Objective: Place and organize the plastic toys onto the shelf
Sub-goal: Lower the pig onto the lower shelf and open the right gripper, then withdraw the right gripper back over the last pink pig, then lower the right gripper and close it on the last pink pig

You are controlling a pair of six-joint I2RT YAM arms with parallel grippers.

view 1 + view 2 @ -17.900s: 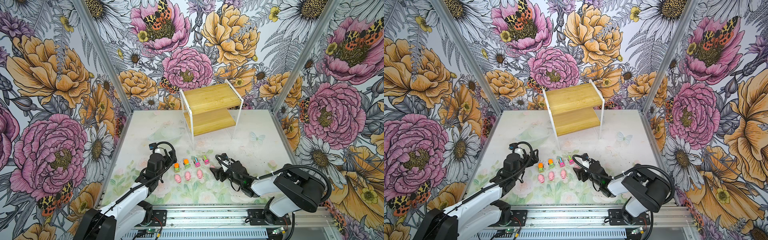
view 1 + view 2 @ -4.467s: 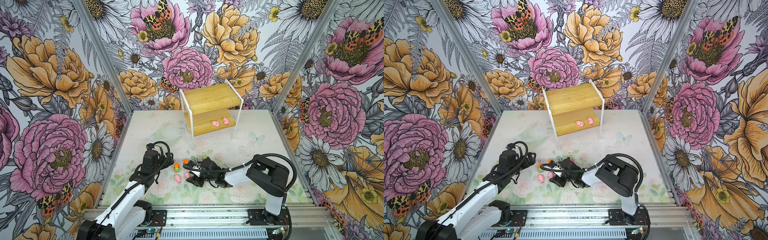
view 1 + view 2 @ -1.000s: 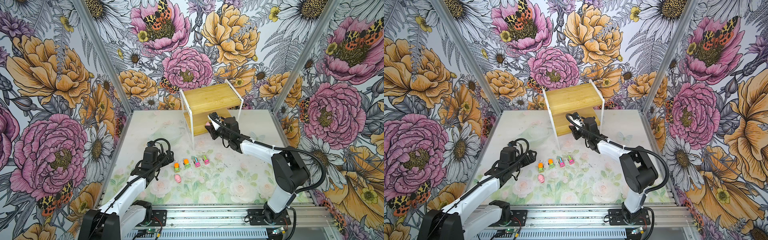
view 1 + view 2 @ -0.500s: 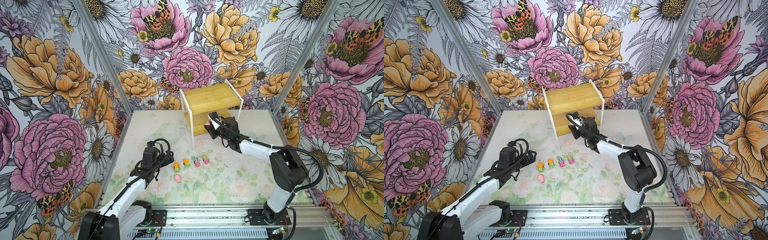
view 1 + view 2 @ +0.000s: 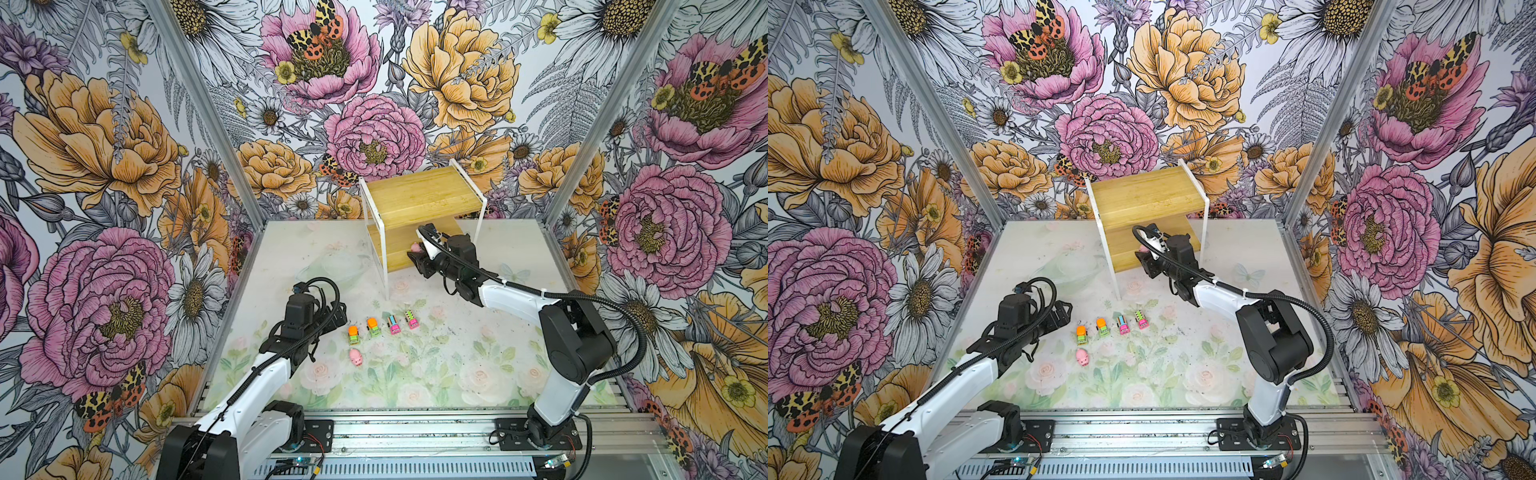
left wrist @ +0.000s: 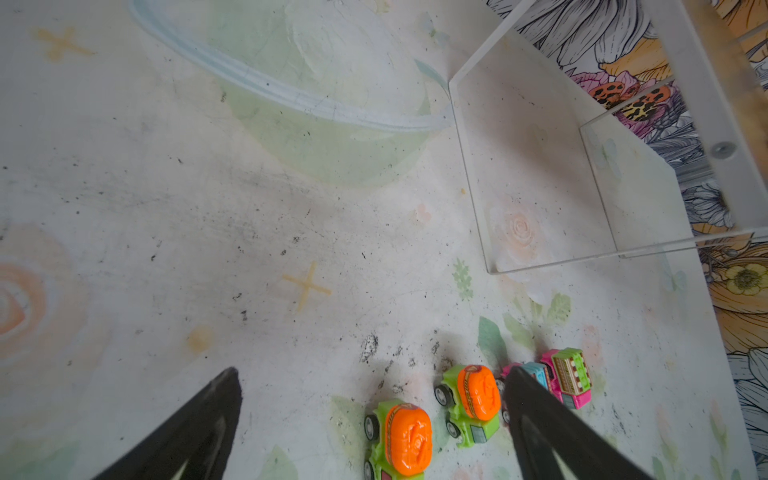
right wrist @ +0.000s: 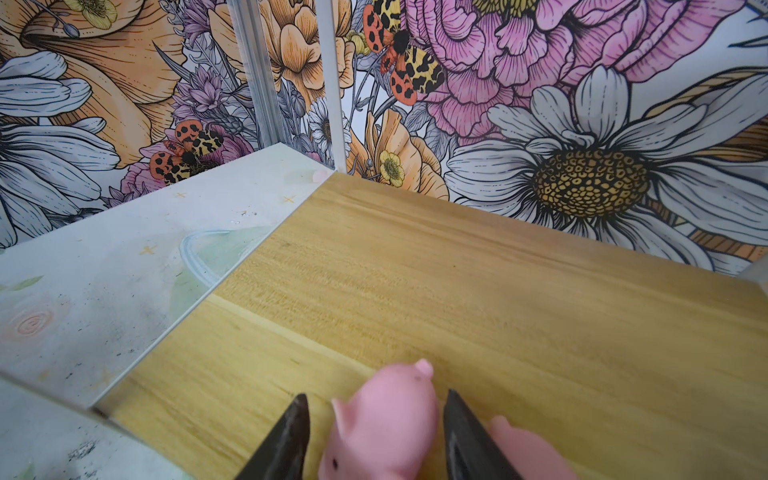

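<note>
Right end effector (image 7: 376, 395): jaws apart either side of a pink pig (image 7: 386, 424), gap showing on one side, so not clamped. The pig sits on the lower board (image 7: 457, 291) of the shelf (image 5: 419, 195), which stands at the table's (image 5: 457, 374) far edge. A second pig (image 7: 528, 449) is just beside it, outside one finger. Looks like the set-down step for this pig. Next move calls for backing out straight without nudging either pig, then fetching the pig left on the table (image 5: 355, 357). Left end effector (image 6: 370, 370): jaws wide apart, empty, hovering low by the truck row. The row is toward the near-left part of the table: two orange-topped green trucks (image 5: 353, 335) (image 5: 373, 327), blue-topped pink truck (image 5: 393, 325), green-topped pink truck (image 5: 411, 320), with the loose pig just nearer the near edge. Hard to read: second pig is cut off by the wrist view's frame, the right arm hides most of the lower board in both top views, and a left finger covers part of the blue-topped truck.
</note>
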